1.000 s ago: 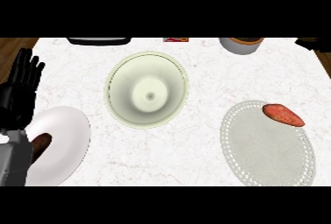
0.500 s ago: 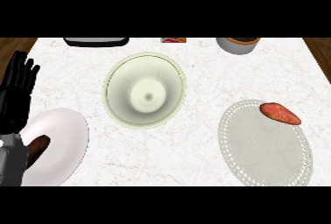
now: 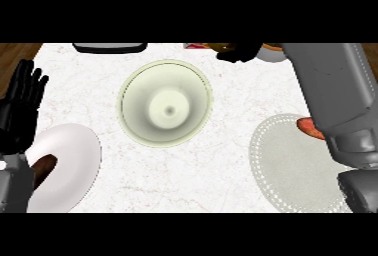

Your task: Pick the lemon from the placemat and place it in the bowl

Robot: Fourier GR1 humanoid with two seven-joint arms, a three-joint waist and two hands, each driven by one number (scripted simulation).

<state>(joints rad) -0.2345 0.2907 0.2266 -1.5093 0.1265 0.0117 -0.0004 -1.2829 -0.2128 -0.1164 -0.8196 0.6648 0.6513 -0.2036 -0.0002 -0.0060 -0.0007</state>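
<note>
A reddish-orange lump lies at the far right edge of the pale round placemat (image 3: 289, 167); my right forearm covers part of it. The forearm runs up the right side, and the black right hand (image 3: 238, 51) is at the counter's far edge, well beyond the lump, with its fingers too dark to read. The cream bowl (image 3: 166, 103) stands in the middle of the counter with nothing in it. My left hand (image 3: 21, 107) rests open at the left edge, fingers up.
A white plate (image 3: 70, 167) with a brown item (image 3: 44, 165) on it sits at the near left. Along the far edge are a dark tray (image 3: 109, 47), a small red item (image 3: 195, 46) and a grey cup (image 3: 275, 54).
My right forearm has come into view from the lower right and now stretches over the placemat to the far edge. The left hand has barely moved. The reddish-orange lump lies where it was.
</note>
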